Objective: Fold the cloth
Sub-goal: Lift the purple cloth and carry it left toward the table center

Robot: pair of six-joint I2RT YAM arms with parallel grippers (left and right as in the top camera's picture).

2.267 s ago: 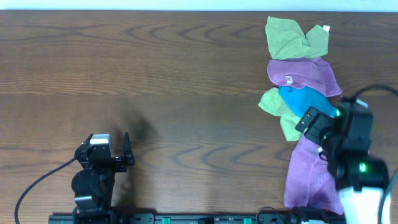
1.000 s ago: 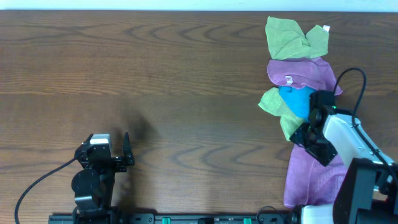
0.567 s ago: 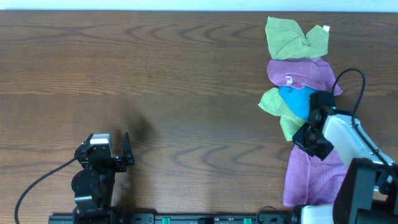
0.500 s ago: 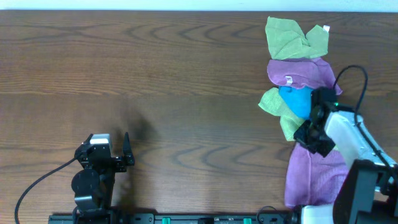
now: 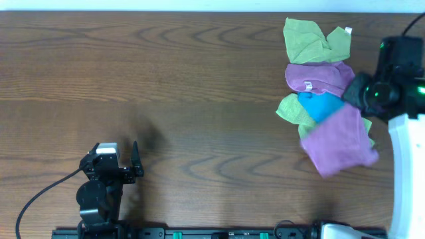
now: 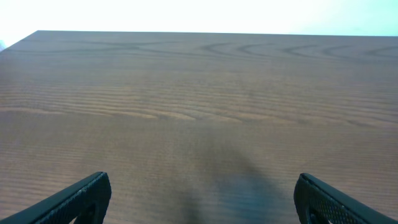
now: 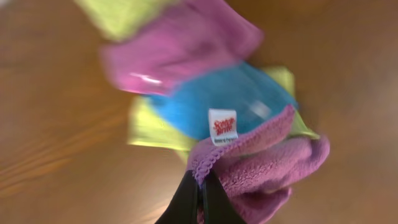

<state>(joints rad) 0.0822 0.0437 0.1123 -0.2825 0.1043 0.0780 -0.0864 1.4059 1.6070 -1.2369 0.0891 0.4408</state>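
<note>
Cloth (image 5: 339,141) hangs limp below our right pincer (image 7: 200,182), clamped on its hemmed edge; soft, seemingly light. Left pincer (image 6: 199,199) wide.

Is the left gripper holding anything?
No. In the left wrist view, the left gripper stands wide open over bare table, with nothing between its fingers.
</note>
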